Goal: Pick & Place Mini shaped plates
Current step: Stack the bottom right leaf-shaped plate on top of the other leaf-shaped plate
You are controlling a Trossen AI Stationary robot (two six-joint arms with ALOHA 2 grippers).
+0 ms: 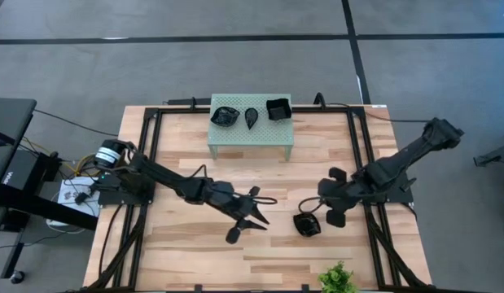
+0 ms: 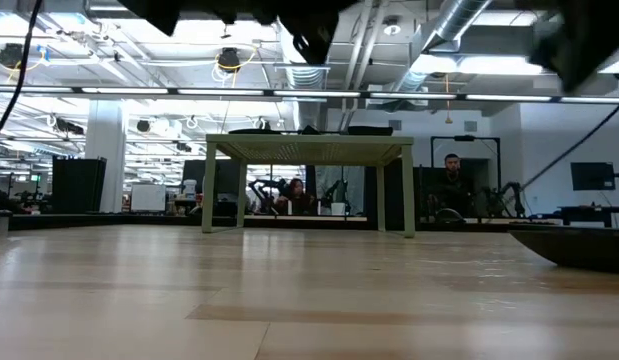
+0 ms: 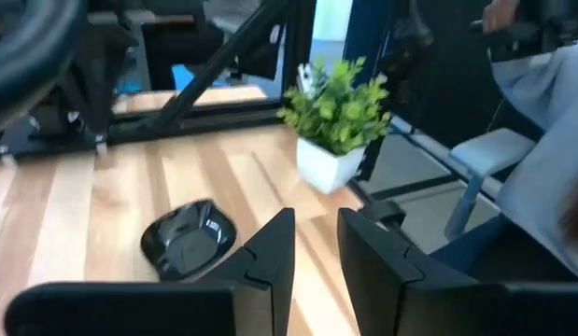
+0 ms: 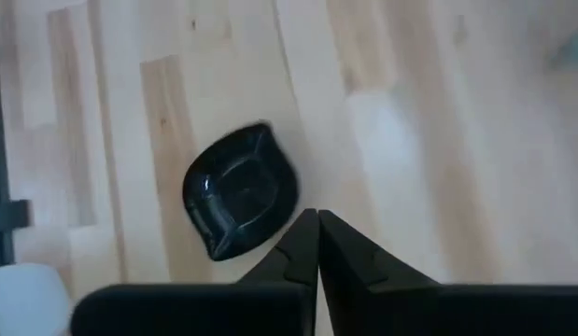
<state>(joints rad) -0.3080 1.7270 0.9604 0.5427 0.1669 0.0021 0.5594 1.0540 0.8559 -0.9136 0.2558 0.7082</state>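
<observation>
Three black mini shaped plates [image 1: 225, 115] [image 1: 252, 118] [image 1: 278, 108] rest on top of the pale green stand [image 1: 250, 138] at the table's far middle. A fourth black plate [image 1: 307, 225] lies flat on the wood right of centre; it also shows as the plate [image 4: 240, 191] and the plate [image 3: 188, 238]. My right gripper [image 4: 317, 217] hovers just beside this plate, slanting down, shut with nothing in it. My left gripper [image 3: 317, 219] is open near the table's middle [image 1: 258, 215], pointing toward the plate and holding nothing.
A small green plant in a white pot [image 1: 337, 279] stands at the near edge, right of centre, close to the loose plate. Black frame rails [image 1: 154, 146] run along the table's left and right sides. Bare wood lies between the stand and the grippers.
</observation>
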